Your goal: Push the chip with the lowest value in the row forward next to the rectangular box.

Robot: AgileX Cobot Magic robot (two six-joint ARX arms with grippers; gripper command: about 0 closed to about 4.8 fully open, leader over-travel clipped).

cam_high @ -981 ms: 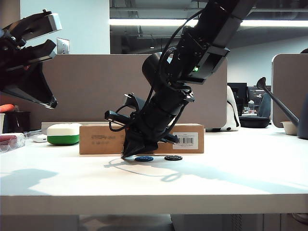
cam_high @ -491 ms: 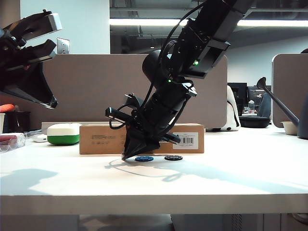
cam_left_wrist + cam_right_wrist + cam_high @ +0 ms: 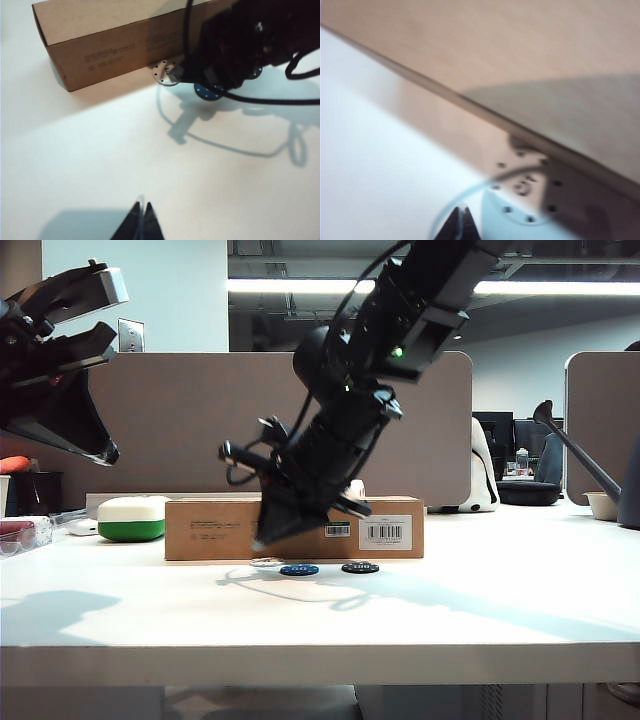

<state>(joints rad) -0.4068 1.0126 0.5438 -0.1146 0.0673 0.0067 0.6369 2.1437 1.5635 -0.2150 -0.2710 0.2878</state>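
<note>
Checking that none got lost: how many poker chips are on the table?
3. The white chip lies against the cardboard box; the blue chip and black chip sit just in front. None seems hidden.

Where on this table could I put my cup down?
The wide bare front of the table, nearer than the chips, is free. It is crowded by the box: white chip, blue chip, black chip and right gripper above them. The left gripper hangs high at left.
</note>
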